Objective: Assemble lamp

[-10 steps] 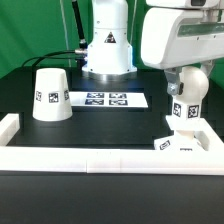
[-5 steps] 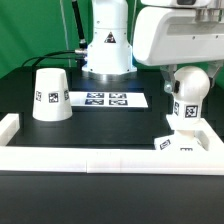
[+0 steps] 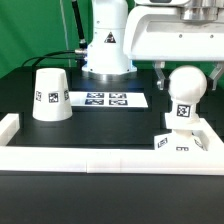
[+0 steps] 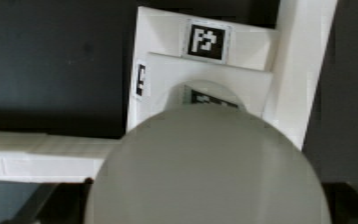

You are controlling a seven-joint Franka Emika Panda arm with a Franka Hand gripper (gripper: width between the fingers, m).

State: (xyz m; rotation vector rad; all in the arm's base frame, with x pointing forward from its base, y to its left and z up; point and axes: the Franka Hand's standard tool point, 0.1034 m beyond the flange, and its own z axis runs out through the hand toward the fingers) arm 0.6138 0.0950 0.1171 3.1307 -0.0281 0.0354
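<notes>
I can read no word, number or brand name anywhere. The only signs are a warning triangle on my arm and black-and-white square tags (image 3: 41,97), coded patterns without letters. Three sit on the side of the shade (image 3: 55,80). Four lie in two rows on the marker board (image 3: 140,101) on the worktop. One is on the stem of the bulb (image 3: 187,84). The base (image 3: 195,135) carries three on the sides that face the exterior view. My wrist view shows more on its top, one of them half hidden by the bulb.
</notes>
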